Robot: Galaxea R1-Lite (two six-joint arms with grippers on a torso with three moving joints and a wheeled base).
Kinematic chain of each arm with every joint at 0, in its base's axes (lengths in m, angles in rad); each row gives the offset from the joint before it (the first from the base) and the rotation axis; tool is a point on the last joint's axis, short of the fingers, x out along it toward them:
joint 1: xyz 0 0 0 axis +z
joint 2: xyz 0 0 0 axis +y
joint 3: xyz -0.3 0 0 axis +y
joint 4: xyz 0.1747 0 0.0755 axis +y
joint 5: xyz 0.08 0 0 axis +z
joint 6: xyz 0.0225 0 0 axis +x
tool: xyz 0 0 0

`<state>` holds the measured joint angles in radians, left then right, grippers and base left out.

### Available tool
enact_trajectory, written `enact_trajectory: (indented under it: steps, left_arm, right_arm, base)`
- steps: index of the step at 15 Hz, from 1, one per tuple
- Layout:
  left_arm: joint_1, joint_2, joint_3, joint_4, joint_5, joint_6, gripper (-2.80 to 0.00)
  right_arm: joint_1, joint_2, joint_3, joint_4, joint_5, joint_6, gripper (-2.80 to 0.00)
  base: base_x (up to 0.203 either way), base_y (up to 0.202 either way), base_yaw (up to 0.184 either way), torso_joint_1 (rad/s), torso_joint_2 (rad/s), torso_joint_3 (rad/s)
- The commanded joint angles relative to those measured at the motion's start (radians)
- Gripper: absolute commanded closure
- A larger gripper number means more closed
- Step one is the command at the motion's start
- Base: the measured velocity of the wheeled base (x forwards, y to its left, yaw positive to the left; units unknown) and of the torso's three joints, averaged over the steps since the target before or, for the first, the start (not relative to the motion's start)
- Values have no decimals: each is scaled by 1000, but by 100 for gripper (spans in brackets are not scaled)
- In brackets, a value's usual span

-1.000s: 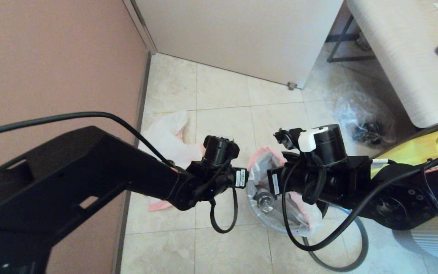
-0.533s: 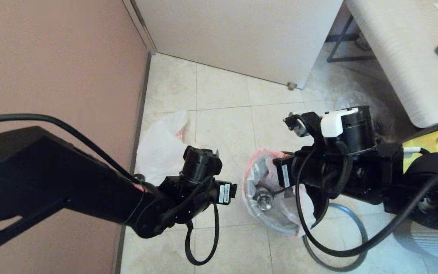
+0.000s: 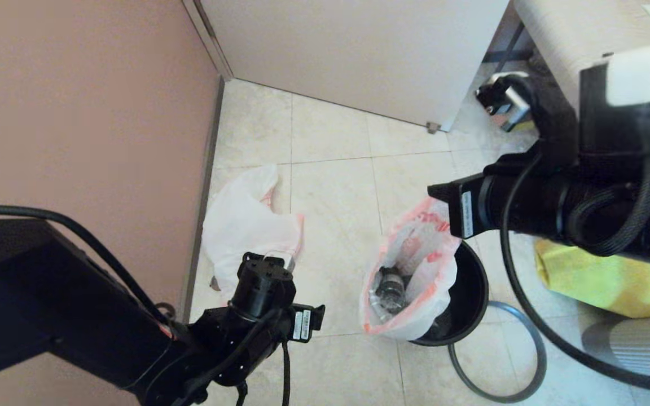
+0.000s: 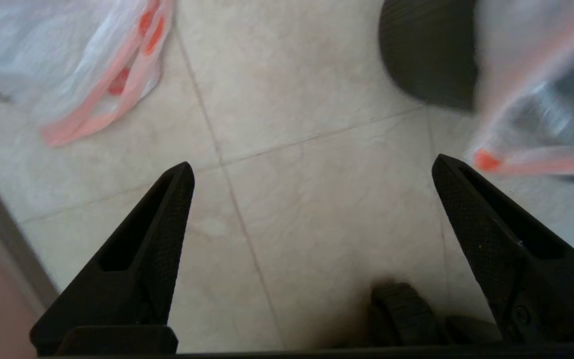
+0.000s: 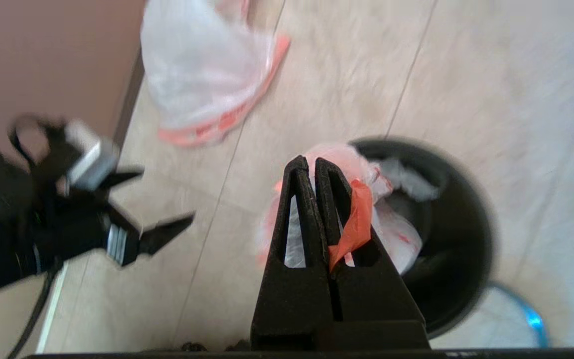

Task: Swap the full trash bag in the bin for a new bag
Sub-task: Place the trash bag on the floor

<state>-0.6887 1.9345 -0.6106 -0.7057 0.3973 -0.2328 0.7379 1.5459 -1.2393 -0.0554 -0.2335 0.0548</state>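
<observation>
Both my grippers in view: right gripper (image 5: 312, 167) pinched shut on full trash bag (image 3: 409, 282) rim, bag half out of bin (image 3: 469, 299), left gripper (image 4: 312, 172) wide open, nothing held, near new bag (image 3: 246, 231) lying by wall.

Full trash bag (image 3: 415, 265) is showing as thin, translucent white plastic film, crinkled, with a pink-red band. Bin (image 3: 469, 304) is reading as matt black plastic; the floor (image 3: 336, 186) is presenting smooth, slightly glossy beige tile. Left gripper's fingertips (image 4: 177, 209) are showing a fine knurled matt black texture.
</observation>
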Motion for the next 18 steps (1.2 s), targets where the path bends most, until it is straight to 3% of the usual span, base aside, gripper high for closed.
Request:
enact_trajectory:
  steps: [1,5,9,11,13,18]
  left_arm:
    - [-7,-7,79,-52,7,-4,-280]
    - [-32,27,254,-266,52,-7,-280]
    - [-37,91,365,-404,80,-4,-280]
    - [-54,126,387,-463,85,0,-280]
    - [-64,167,392,-488,109,-5,-280]
    - [-54,251,450,-666,115,4,-280]
  right_arm:
    - [3,-61,-50,37,-12,-16,0]
    - [-42,-114,-217,123,-47,-119,0]
    - [-79,-110,-586,286,-49,-177,0]
    - [-87,-106,-752,343,-59,-252,0]
    - [-111,-110,-769,281,-113,-389,0]
    - [-386,-78,-762,58,-52,-451,0]
  base:
    - [0,0,0,0,0,0]
    - [0,0,0,0,0,0]
    - [0,0,0,0,0,0]
    - [0,0,0,0,0,0]
    - [0,0,0,0,0,0]
    - [0,0,0,0,0,0]
